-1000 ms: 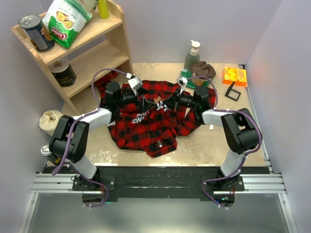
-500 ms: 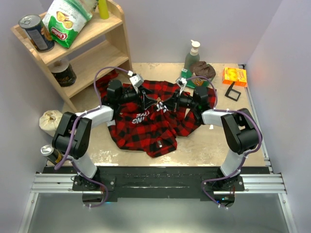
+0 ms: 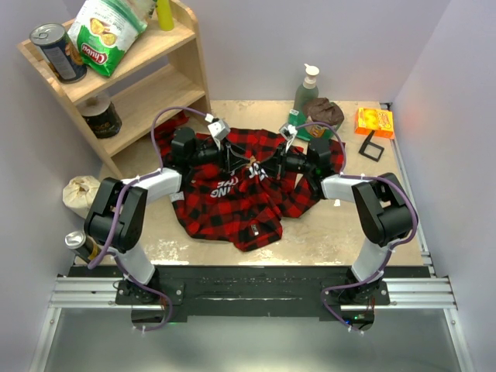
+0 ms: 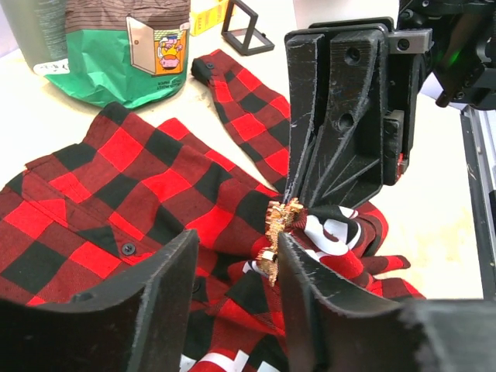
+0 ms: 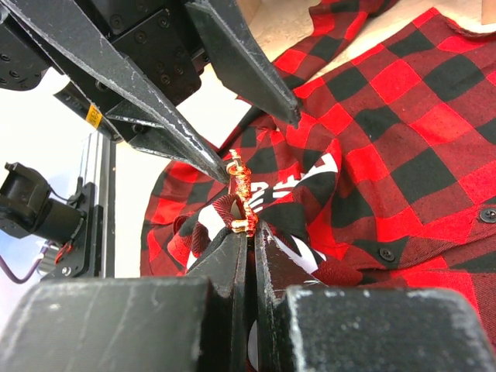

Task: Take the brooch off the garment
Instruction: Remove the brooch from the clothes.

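Risk: L gripper (image 4: 236, 248) jaws sat half apart, straddling the brooch (image 4: 277, 232) w/o gripping. If off-centre, I figured it'd slip or drag the garment (image 3: 232, 205) and tear cloth. R gripper (image 5: 246, 232) was clenched on a garment fold at brooch base, mid-table. Both arms reached far, wrists turned inward, tips nearly meeting.

On the green chip bag (image 3: 105, 31) atop the shelf (image 3: 159, 87), a red logo seems to read "Chubs"; the garment (image 3: 225, 213) bears white block letters on its black patch (image 3: 226, 184), too crumpled to read.
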You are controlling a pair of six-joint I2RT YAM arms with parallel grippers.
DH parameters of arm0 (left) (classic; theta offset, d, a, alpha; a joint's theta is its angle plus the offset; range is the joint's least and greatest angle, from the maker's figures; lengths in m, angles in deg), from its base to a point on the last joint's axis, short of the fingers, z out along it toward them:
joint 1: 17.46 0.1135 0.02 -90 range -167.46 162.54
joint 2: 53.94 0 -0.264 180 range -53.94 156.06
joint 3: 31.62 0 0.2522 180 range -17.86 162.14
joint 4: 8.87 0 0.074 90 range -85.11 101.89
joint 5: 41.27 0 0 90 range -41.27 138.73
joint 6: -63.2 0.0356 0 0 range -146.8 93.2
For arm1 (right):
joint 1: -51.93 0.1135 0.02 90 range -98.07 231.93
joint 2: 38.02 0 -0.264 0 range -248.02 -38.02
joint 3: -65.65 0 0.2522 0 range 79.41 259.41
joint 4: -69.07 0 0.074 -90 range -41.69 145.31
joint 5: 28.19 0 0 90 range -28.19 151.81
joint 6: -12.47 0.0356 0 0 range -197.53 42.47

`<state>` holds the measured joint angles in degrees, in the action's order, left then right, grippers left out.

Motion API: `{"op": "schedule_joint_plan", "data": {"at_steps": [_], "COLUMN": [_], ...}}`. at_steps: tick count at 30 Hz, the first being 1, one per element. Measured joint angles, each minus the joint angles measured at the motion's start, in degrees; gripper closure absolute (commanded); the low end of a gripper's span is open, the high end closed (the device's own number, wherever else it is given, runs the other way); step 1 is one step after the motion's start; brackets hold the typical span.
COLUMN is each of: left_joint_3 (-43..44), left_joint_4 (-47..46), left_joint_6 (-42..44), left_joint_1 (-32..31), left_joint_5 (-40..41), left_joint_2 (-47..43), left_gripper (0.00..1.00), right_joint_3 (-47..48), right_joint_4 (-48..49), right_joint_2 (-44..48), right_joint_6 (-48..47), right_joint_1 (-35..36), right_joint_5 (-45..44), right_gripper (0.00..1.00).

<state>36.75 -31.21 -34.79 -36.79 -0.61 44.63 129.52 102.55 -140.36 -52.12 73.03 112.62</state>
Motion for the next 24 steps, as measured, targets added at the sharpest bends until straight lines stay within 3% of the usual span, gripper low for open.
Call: {"op": "schedule_joint_plan", "data": {"at_steps": [24], "left_joint_3": [0.3], "left_joint_4": [0.2], "left_joint_6": [-2.0], "left_joint_1": [-0.2], "left_joint_5": [-0.4], "left_joint_2": [0.0], "left_gripper": [0.6], "right_joint_3": [0.0], "right_joint_4": [0.0], "right_joint_2": [0.0], "right_joint_6": [0.0], "right_joint_1": [0.0], "right_joint_5": [-0.3], "right_gripper": [1.0]}}
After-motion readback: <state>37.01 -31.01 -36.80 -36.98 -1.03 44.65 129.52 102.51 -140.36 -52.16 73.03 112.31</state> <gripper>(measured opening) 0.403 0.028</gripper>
